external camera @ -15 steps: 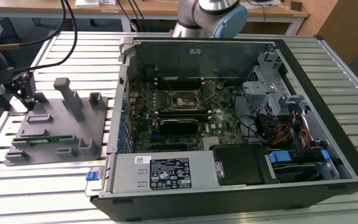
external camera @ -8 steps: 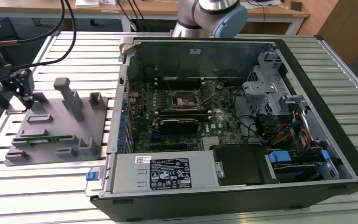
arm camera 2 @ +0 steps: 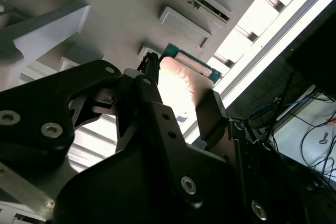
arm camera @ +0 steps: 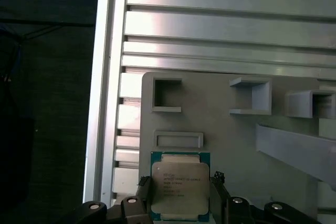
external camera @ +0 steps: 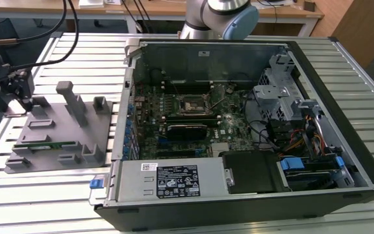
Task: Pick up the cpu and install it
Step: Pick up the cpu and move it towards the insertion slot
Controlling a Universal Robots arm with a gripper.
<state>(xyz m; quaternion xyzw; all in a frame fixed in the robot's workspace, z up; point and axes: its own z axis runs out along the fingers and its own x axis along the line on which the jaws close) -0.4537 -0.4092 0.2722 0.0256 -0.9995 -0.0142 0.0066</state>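
Observation:
The cpu (arm camera: 180,184), a flat square chip with a shiny silver top and a green edge, sits between my gripper's (arm camera: 180,183) two black fingers, which press on its opposite sides. In the second wrist view the cpu (arm camera 2: 181,85) glares bright between the same fingers (arm camera 2: 149,69). In the exterior view my gripper (external camera: 18,100) is at the far left end of the grey holder tray (external camera: 64,126), well away from the open computer case. The motherboard's square socket (external camera: 194,106) lies in the middle of the case.
A long green memory stick (external camera: 44,145) lies in a slot of the tray. Upright grey posts (external camera: 70,97) rise from the tray close to the gripper. The case walls (external camera: 213,48) and a drive cage (external camera: 284,92) surround the motherboard. The slatted metal table (external camera: 44,185) ends just left of the tray.

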